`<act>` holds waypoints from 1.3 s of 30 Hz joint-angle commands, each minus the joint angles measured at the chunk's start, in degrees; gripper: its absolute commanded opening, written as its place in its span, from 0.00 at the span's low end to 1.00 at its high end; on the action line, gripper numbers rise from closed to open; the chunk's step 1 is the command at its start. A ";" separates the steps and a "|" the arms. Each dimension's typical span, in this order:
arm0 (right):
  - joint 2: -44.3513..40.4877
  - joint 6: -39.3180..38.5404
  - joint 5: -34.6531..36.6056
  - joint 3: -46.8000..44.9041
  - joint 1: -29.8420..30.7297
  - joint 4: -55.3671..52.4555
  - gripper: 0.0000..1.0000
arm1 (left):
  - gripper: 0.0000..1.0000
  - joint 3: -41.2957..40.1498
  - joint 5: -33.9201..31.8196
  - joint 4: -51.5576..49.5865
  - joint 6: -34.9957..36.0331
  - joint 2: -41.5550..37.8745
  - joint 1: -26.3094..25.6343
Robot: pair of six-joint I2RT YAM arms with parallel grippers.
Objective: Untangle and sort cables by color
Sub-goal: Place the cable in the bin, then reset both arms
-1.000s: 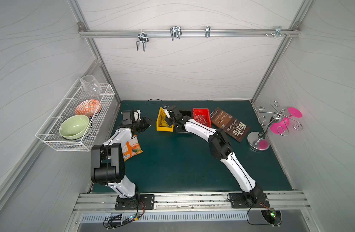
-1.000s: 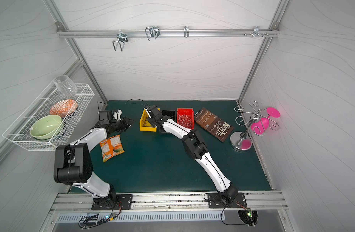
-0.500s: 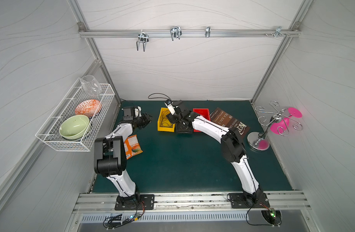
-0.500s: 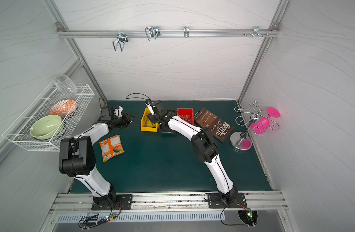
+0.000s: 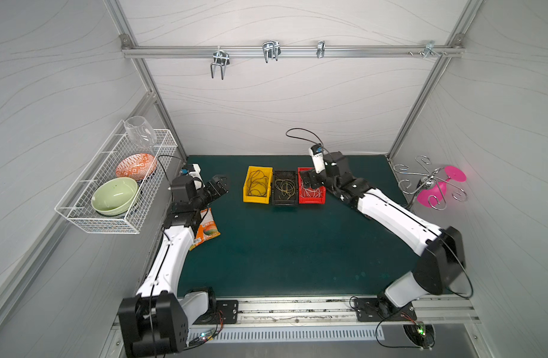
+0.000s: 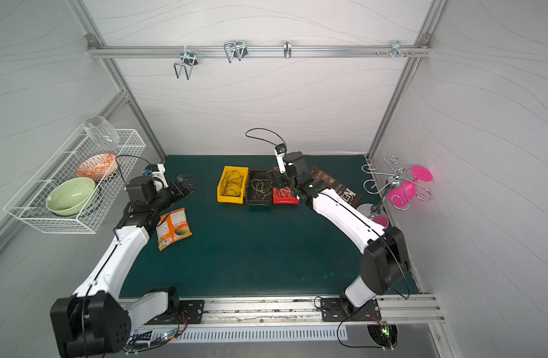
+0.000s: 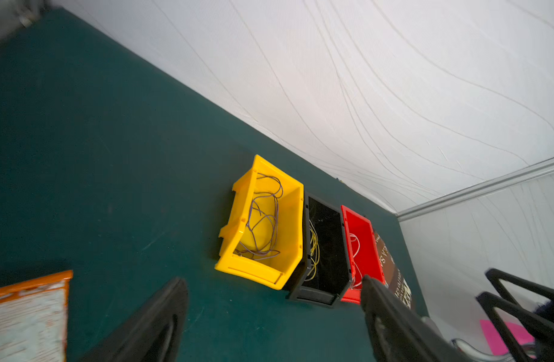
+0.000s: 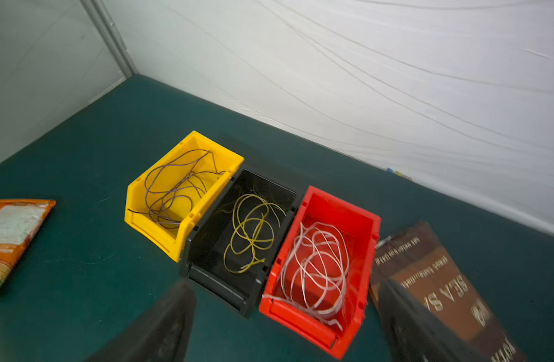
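In both top views a dark green mat [image 5: 266, 248] covers the floor of a white-panelled cell, with an aluminium rail [image 5: 359, 51] carrying hooks across the back wall. Near that wall a yellow plastic bin [image 5: 257, 198], a black plastic bin [image 5: 285, 201] and a red plastic bin [image 5: 311, 200] stand in a row. The left gripper [image 5: 220, 186] hangs apart from the yellow one, and the right gripper [image 5: 308, 183] is raised by the red one

In the left wrist view the left gripper's jaws gape wide with only mat between them, and dark purple wire cables [image 7: 263, 219] coil in the yellow bin

In the right wrist view the right gripper's jaws are spread and empty. Yellow-olive cables [image 8: 253, 232] lie in the black bin and white cables [image 8: 316, 266] in the red, with a brown potato chip bag just beside it
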 commanded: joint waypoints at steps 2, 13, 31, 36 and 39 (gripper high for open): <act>-12.42 3.31 1.77 -8.42 -3.31 -3.01 0.99 | 0.94 -2.10 -6.73 -2.84 0.69 -7.30 0.28; -39.79 8.25 -6.36 -37.72 -27.29 2.61 0.99 | 0.99 -10.86 -18.95 -1.88 1.72 -19.28 0.27; -23.73 4.56 -12.89 -56.17 -42.65 39.89 0.99 | 1.00 -20.72 -25.82 7.91 3.56 -14.16 0.25; -15.80 3.82 -13.96 -56.50 -42.59 48.04 0.99 | 1.00 -21.45 -29.64 7.64 5.72 -14.27 0.24; -9.91 3.89 -16.29 -57.03 -42.32 55.20 0.99 | 1.00 -22.64 -30.12 9.92 7.67 -13.41 0.27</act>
